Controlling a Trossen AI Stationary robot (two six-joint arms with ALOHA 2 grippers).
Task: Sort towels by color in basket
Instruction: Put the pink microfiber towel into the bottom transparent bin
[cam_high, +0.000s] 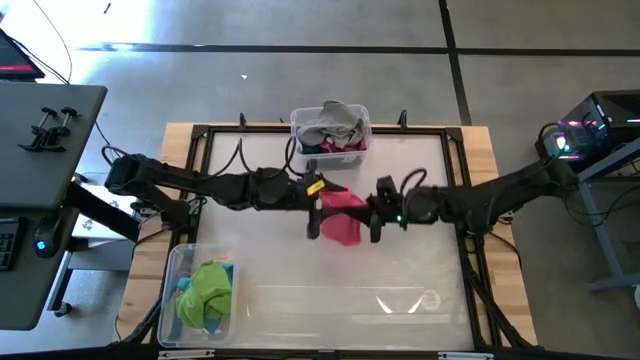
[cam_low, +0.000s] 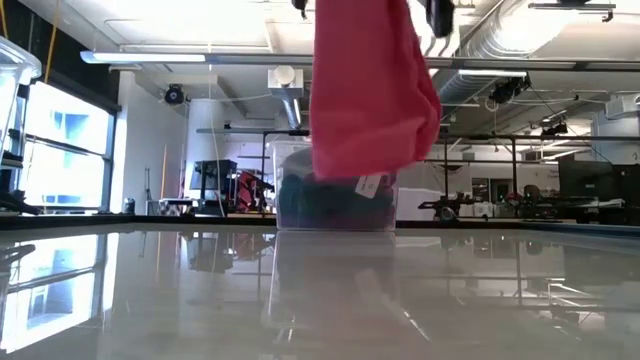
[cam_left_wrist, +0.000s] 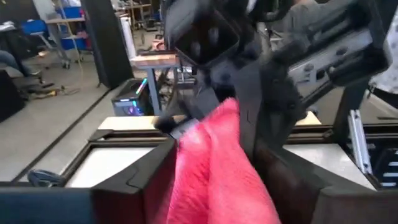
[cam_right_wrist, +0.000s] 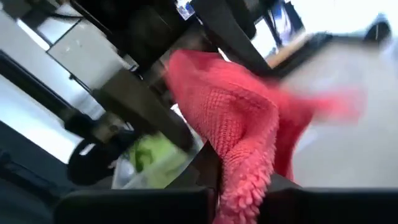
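Item in hand: one pink towel (cam_high: 342, 215), held in the air over the middle of the table (cam_high: 300, 280), between the two arms. Left gripper (cam_high: 315, 210): reaching in from the left edge, fingers opening around the towel's left upper edge. Right gripper (cam_high: 377, 212): reaching in from the right edge, fingers closed on the opposite edge, so the cloth hangs from this gripper alone; the low view shows it dangling clear of the tabletop. Source bin (cam_high: 330, 135): at the middle of the far edge, still holding a grey towel (cam_high: 335, 120) over darker cloths not told apart. Receiving bin (cam_high: 200, 295): at the near left corner, holding a lime towel (cam_high: 210, 285) with a cyan one (cam_high: 185, 290) beneath. Risks, as judged: only the right gripper pinches a thin edge, so an uneven pull could slip the cloth from it; a hanging fold could catch a bin rim in transit; a release over the lime and cyan bin would mix colour groups.
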